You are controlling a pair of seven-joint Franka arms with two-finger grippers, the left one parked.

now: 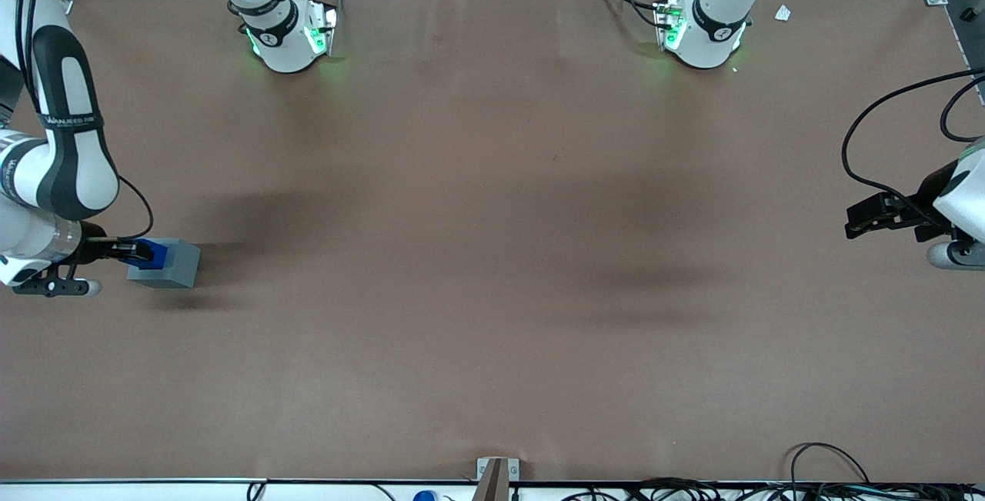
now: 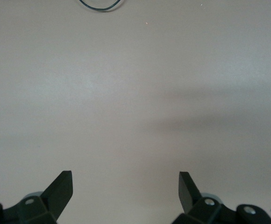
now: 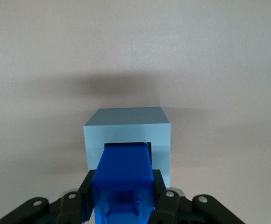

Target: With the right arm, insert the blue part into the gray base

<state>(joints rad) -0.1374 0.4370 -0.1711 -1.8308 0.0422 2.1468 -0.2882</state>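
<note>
The gray base [image 1: 168,264] sits on the brown table at the working arm's end; it also shows in the right wrist view [image 3: 128,126]. The blue part [image 1: 153,252] is held by my right gripper [image 1: 132,252] right against the base, its end at the base's socket. In the right wrist view the blue part [image 3: 124,175] reaches into the square socket opening, with a black finger [image 3: 87,191] pressed on each side. The right arm [image 1: 61,155] stands above the table's edge there.
The two arm pedestals [image 1: 288,35] [image 1: 704,31] with green lights stand farthest from the front camera. Black cables [image 1: 885,131] loop near the parked arm's end. A small bracket [image 1: 496,474] sits at the table's near edge.
</note>
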